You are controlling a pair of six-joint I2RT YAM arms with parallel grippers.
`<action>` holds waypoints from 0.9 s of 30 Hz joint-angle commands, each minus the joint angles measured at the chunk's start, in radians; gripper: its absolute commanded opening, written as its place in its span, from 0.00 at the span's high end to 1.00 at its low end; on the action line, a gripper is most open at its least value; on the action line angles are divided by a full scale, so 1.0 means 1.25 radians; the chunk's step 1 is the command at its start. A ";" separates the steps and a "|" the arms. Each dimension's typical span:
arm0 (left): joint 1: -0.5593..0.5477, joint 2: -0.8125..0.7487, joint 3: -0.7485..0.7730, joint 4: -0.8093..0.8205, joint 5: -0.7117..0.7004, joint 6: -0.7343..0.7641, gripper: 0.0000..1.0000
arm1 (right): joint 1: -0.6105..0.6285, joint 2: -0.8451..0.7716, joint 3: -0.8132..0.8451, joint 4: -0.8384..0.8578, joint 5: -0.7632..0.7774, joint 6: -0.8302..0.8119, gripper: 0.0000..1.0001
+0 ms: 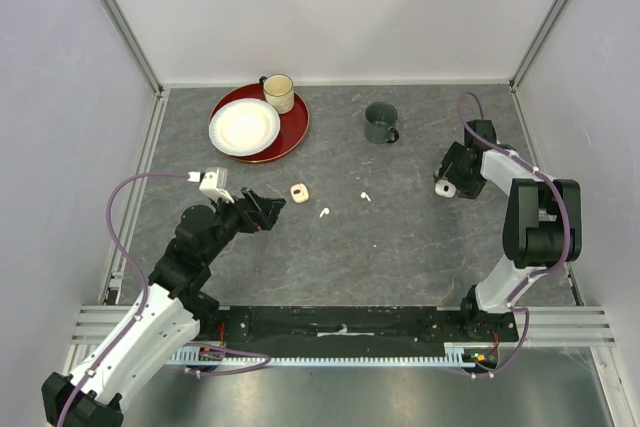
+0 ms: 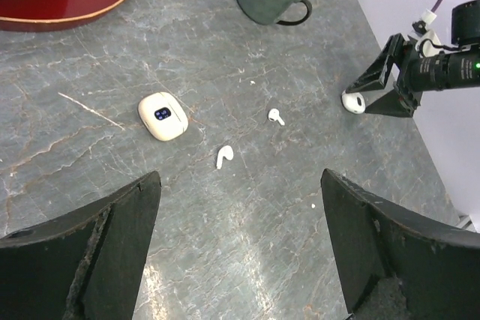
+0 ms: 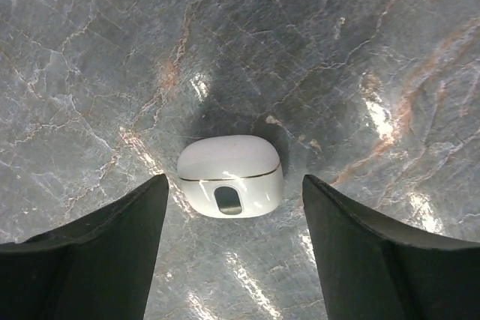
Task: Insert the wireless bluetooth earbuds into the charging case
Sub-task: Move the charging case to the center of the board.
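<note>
Under right claw [image 3: 234, 181], white charging case [image 3: 231, 174] sits loose; claw wide open, holds nothing. Left claw [image 2: 240, 176] wide open, empty. White earbuds [image 2: 224, 157] look tiny, light, slippery; best pinch stem gently.

A grey, marble-veined tabletop [image 1: 400, 247] fills the enclosure. Plain pale lilac-white wall panels [image 1: 330, 7] rise behind it and on both its sides, joined by slanting aluminium corner posts [image 1: 118, 19]. A slotted aluminium rail [image 1: 590, 319] runs along its near edge. Soft light leaves bright glints on its surface.
</note>
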 commanded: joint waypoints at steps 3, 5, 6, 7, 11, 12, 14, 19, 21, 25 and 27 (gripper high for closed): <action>0.003 0.019 0.036 0.004 0.046 0.018 0.07 | 0.033 0.024 -0.018 0.028 0.028 -0.013 0.29; 0.003 0.012 0.043 -0.003 0.045 0.018 0.07 | 0.040 0.020 -0.034 0.033 0.044 -0.006 0.30; 0.003 0.008 0.043 -0.009 0.044 0.022 0.07 | 0.040 0.017 -0.039 0.033 0.051 -0.004 0.31; 0.003 -0.001 0.043 -0.012 0.040 0.024 0.07 | 0.062 0.015 -0.050 0.035 0.057 -0.004 0.33; 0.003 -0.018 0.043 -0.026 0.026 0.032 0.07 | 0.083 -0.009 -0.086 0.053 0.059 0.007 0.44; 0.003 -0.019 0.043 -0.029 0.023 0.034 0.07 | 0.090 -0.015 -0.094 0.058 0.060 0.012 0.44; 0.003 -0.024 0.041 -0.037 0.020 0.034 0.07 | 0.109 -0.029 -0.121 0.061 0.062 0.019 0.46; 0.003 -0.026 0.040 -0.046 0.021 0.027 0.07 | 0.191 -0.092 -0.223 0.090 0.032 0.105 0.49; 0.003 -0.026 0.040 -0.050 0.020 0.021 0.07 | 0.222 -0.144 -0.291 0.117 0.026 0.196 0.48; 0.003 -0.024 0.040 -0.045 0.019 0.008 0.07 | 0.283 -0.229 -0.420 0.212 -0.026 0.336 0.46; 0.003 -0.020 0.043 -0.040 0.021 0.008 0.07 | 0.311 -0.270 -0.458 0.230 -0.025 0.383 0.46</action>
